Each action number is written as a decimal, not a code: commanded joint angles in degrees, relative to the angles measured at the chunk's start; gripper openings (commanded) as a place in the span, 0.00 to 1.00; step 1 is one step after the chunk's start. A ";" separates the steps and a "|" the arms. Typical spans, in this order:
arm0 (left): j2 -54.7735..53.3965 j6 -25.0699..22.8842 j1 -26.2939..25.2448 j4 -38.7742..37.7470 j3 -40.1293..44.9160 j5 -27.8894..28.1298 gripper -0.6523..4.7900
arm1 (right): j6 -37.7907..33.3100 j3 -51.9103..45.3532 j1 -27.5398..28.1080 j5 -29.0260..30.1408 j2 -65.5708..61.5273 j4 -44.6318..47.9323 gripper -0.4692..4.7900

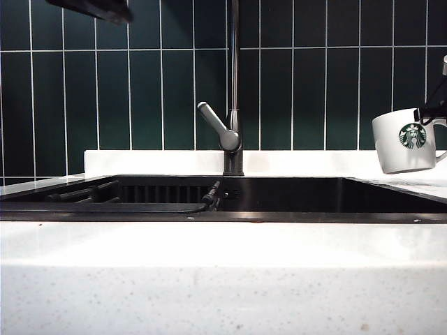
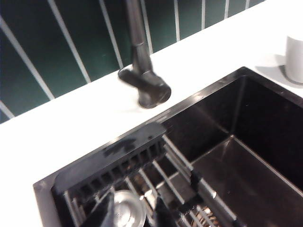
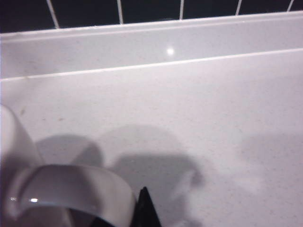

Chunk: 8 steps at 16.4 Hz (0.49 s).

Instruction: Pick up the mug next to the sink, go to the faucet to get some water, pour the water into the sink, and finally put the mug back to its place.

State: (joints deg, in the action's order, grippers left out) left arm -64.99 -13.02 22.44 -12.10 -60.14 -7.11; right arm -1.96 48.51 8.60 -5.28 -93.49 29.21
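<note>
**Mug held aloft beside the sink**

The right gripper [image 1: 427,112], clamped tight on the handle, holds the white mug [image 1: 405,141] tilted in the air above the countertop [image 1: 223,279] just past the sink's [image 1: 279,195] right end. The left gripper [image 1: 94,8] hangs high near the tiled wall, left of the faucet [image 1: 234,84]; how far its jaws are parted cannot be told.

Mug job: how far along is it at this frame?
Done: the mug is off the counter, held by its handle in the right gripper at the exterior view's right edge. In hand: carrying it, slightly tilted. Left: reaching the faucet, filling, pouring into the sink, returning it. No water visible.
</note>
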 commanded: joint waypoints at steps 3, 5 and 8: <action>7.58 4.04 0.11 6.03 8.50 6.73 0.28 | -0.96 -2.75 0.04 -0.17 0.94 11.06 0.09; 10.23 4.04 0.11 6.25 10.80 8.68 0.28 | -0.83 -4.17 0.02 -0.17 0.92 11.43 0.09; 13.66 5.07 0.11 8.00 13.73 11.98 0.28 | -0.83 -7.28 0.00 -1.46 0.92 14.29 0.09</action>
State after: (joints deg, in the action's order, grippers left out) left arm -52.29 -8.80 22.48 -6.02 -46.92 3.53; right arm -2.02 41.50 8.62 -6.15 -93.38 37.76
